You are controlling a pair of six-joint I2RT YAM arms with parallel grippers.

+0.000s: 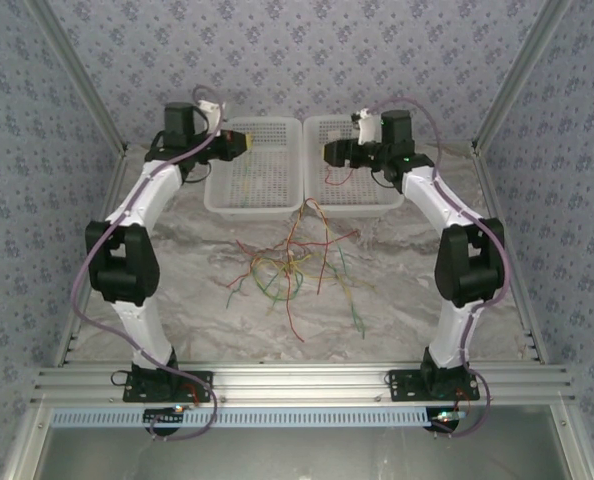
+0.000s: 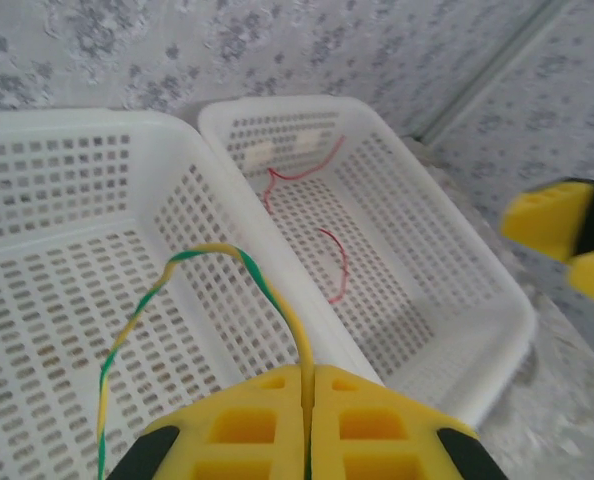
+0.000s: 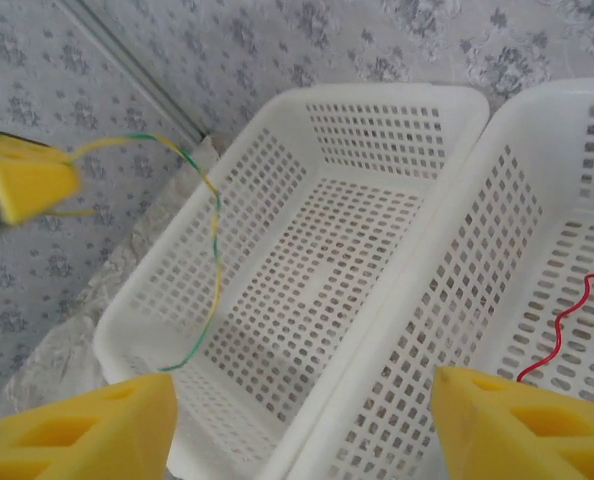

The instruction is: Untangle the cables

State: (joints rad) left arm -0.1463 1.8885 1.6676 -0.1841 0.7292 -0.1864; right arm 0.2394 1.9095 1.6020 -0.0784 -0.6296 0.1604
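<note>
Marble-patterned table top [image 1: 407, 300] lies between blue flowered walls, and 2 white baskets stand side by side in the upper centre of the top view. The main bunch of cables [image 1: 292, 262] lies tangled on the table in the centre of the frame, below both baskets and well apart from both grippers.

In the left wrist view, the left gripper [image 2: 309, 385] sits at the bottom centre with its fingers pressed together on 1 yellow-green cable [image 2: 212, 250]. This cable loops up over the left basket [image 2: 67, 300] and runs out at the lower left edge, so its end is cut off. I cannot tell if it touches the basket floor.

The right gripper [image 3: 304, 385] has its 2 fingers wide apart at the bottom corners, with nothing between them.

The right basket [image 2: 427, 260] holds 2 red cables [image 2: 337, 265]. In the right wrist view 1 of them is cut off by the right edge.
</note>
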